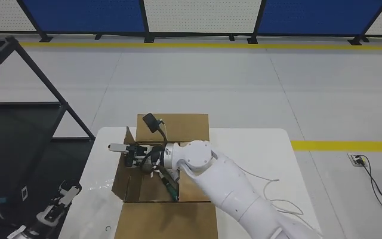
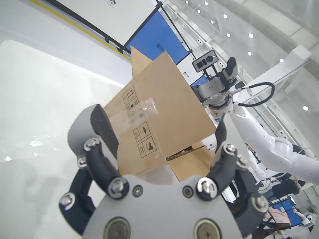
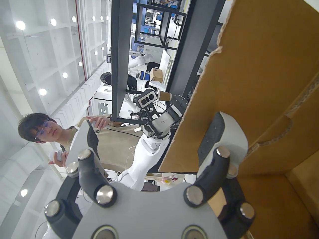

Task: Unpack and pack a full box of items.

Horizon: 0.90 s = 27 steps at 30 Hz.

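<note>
Right gripper [image 3: 152,123] hangs wide open and empty at a side flap of the box [image 1: 173,126] on the surface [image 1: 268,155]. Left gripper [image 2: 159,120], also wide, sits beside the box. Flaps are open; I judge unpacking barely begun.

White table [image 1: 262,155], rounded corners, on pale grey floor [image 1: 239,83]. Black metal frame [image 1: 48,85] slants just beside table's left edge, dark shelf [image 1: 24,155] beneath it. Blue and white partition panels [image 1: 83,15] along far side, black posts between them. Yellow line [image 1: 179,44] on floor before panels; second yellow strip [image 1: 340,145] right of table. Floor socket [image 1: 357,159] near that strip, black cable [image 1: 373,179] trailing from it. Round ceiling lights [image 2: 225,16] overhead.
</note>
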Motion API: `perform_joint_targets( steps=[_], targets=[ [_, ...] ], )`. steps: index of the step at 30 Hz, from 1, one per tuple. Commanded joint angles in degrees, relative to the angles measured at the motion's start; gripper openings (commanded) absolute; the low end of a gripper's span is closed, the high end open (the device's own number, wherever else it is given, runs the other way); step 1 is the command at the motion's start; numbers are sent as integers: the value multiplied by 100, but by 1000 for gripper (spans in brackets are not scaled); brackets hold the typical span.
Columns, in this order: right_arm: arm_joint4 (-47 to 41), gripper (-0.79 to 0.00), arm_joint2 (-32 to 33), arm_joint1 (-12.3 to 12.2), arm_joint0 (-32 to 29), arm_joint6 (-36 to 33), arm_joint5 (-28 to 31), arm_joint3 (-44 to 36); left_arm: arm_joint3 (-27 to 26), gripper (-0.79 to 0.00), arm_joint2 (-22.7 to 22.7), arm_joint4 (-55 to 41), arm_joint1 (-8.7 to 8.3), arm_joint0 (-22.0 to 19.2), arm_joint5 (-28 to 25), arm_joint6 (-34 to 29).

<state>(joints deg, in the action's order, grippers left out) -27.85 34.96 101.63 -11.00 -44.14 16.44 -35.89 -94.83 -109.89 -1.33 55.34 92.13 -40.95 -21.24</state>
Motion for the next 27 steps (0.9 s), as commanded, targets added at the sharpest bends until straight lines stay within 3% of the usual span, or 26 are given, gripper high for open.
perform_joint_targets(
  steps=[1,11,19,27],
  targets=[
    [-12,0,-69,119,46,56,66,150,-171,0,-35,279,21,92,49,213],
    [-291,0,-255,674,208,-373,413,890,-718,0,-98,650,109,508,222,659],
    [-520,0,-188,971,351,-876,708,1461,-751,0,49,1190,158,410,699,874],
    [-657,0,-26,1118,482,-1218,807,1832,-560,0,240,1577,170,256,807,673]
  ],
)
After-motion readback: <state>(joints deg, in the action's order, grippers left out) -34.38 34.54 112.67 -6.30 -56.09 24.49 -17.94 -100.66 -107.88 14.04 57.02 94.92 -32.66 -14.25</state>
